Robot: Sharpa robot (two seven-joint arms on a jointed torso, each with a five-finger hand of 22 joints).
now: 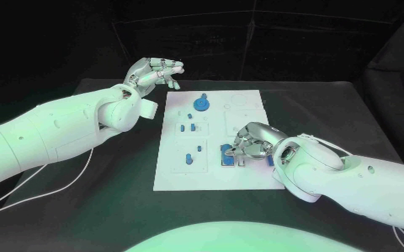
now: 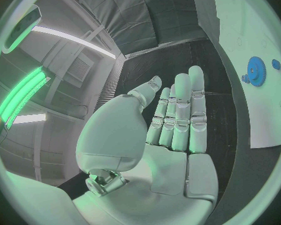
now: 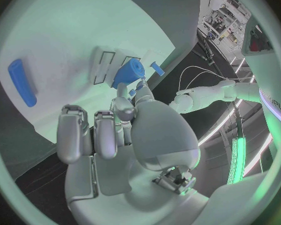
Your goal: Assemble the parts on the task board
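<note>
The white task board point(image 1: 211, 176) lies in the middle of the table. A blue gear point(image 1: 202, 104) sits near its far edge, also seen as the gear point(image 2: 257, 71) beside the left hand. Small blue pegs point(image 1: 187, 127) and another point(image 1: 190, 158) stand on the board's left half. My right hand point(image 1: 253, 141) hovers above the near right part of the board. Its thumb and a finger pinch a blue part point(image 3: 129, 72), next to a blue bar point(image 3: 22, 82). My left hand point(image 1: 154, 74) hovers beyond the board's far left corner, fingers straight, holding nothing.
The black table point(image 1: 101, 205) surrounds the board. A thin white cable point(image 1: 68, 173) trails under the left arm. A dark curtain closes off the back.
</note>
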